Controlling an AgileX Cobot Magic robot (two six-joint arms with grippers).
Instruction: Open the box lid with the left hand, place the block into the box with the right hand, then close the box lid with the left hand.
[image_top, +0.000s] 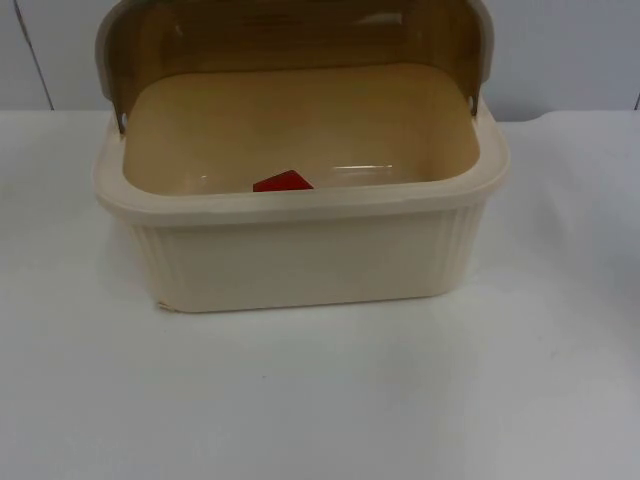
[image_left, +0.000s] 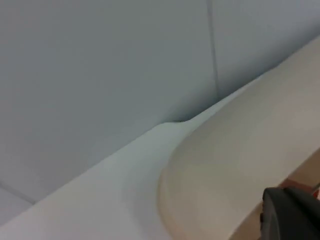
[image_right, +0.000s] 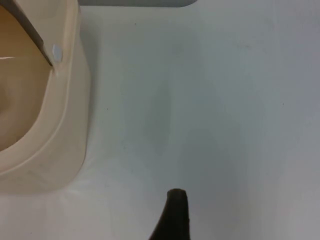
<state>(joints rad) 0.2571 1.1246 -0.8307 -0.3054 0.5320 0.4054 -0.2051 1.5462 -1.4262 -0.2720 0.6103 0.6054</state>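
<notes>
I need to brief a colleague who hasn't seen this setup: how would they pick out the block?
On the white table top stands a large cream plastic box with ribbed walls, its hinged lid raised. The small red block lies inside, against the near wall, the only red thing there.

1. The box (image_top: 300, 255) is cream, with fine vertical ribbing on its outer wall and a tan inside.
2. Its raised lid (image_top: 290, 40) is translucent brown.
3. The block (image_top: 283, 182) is red.
4. The table (image_top: 320, 400) is white, the partition wall (image_left: 100, 65) grey.

No readable text or labels.
</notes>
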